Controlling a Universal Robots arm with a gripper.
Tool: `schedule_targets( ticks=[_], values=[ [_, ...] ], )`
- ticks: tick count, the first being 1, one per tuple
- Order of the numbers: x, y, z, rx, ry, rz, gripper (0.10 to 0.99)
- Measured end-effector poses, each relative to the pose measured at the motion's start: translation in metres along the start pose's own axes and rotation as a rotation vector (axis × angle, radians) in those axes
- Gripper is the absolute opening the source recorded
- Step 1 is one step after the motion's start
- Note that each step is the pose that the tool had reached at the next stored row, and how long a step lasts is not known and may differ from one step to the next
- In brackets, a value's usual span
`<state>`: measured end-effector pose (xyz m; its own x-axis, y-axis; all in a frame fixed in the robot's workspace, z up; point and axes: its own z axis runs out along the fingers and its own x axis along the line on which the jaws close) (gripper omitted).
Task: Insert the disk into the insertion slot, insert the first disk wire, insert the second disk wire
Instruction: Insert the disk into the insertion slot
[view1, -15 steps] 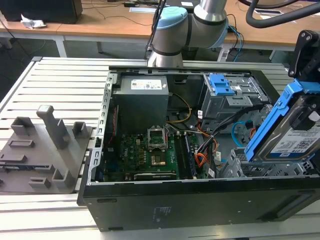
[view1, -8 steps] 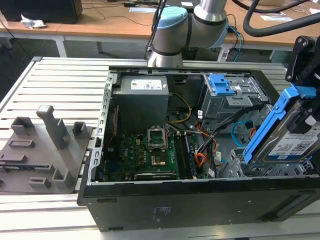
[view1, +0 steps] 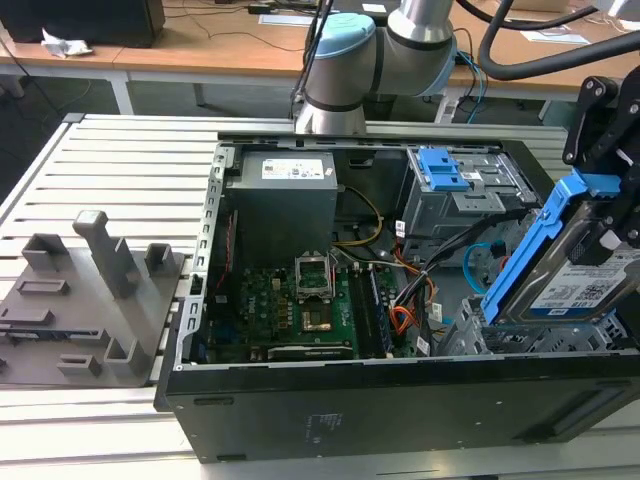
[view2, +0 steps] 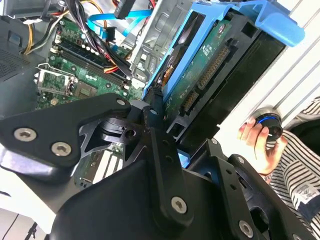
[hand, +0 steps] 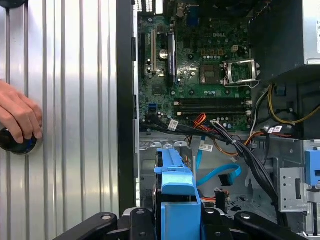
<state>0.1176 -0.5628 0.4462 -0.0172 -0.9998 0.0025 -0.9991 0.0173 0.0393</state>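
Progress looks like step one half-done: the gripper is clamped on the disk, which sits tilted at the mouth of the insertion slot, not seated yet, while the first disk wire and second disk wire lie loose inside the case, clearly not attached to it.

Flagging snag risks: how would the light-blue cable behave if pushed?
The light-blue cable would likely flop aside, being thin and already bent in a loose loop. It is probably light and smooth-skinned, so it may slip rather than resist.
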Motion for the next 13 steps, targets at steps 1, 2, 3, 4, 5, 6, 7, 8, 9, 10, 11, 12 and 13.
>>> schedule_targets(
  ticks=[1, 2, 3, 4, 5, 6, 7, 8, 9, 10, 11, 12, 13],
  values=[
    [-0.0017, 0.0001, 0.0003, 0.000, 0.0000, 0.000, 0.361],
    [-0.0032, 0.0001, 0.0006, 0.000, 0.0001, 0.000, 0.361],
    [-0.0044, 0.0001, 0.0009, 0.000, 0.0001, 0.000, 0.361],
    [-0.0047, 0.0001, 0.0011, 0.000, 0.0001, 0.000, 0.361],
    [-0.0050, 0.0001, 0.0014, 0.000, -0.0001, 0.000, 0.361],
    [-0.0051, 0.0001, 0.0015, 0.000, 0.0000, 0.000, 0.361],
    [-0.0053, 0.0001, 0.0017, 0.000, 0.0000, 0.000, 0.361],
    [-0.0055, 0.0001, 0.0018, 0.000, 0.0001, 0.000, 0.361],
    [-0.0056, 0.0001, 0.0021, 0.000, 0.0000, 0.000, 0.361],
    [-0.0057, 0.0001, 0.0028, 0.000, 0.0000, 0.000, 0.361],
    [-0.0057, 0.0000, 0.0037, 0.000, 0.0001, 0.000, 0.361],
    [-0.0057, 0.0000, 0.0047, 0.000, 0.0002, 0.000, 0.361],
    [-0.0057, 0.0000, 0.0061, 0.000, 0.0001, 0.000, 0.361]
  ],
)
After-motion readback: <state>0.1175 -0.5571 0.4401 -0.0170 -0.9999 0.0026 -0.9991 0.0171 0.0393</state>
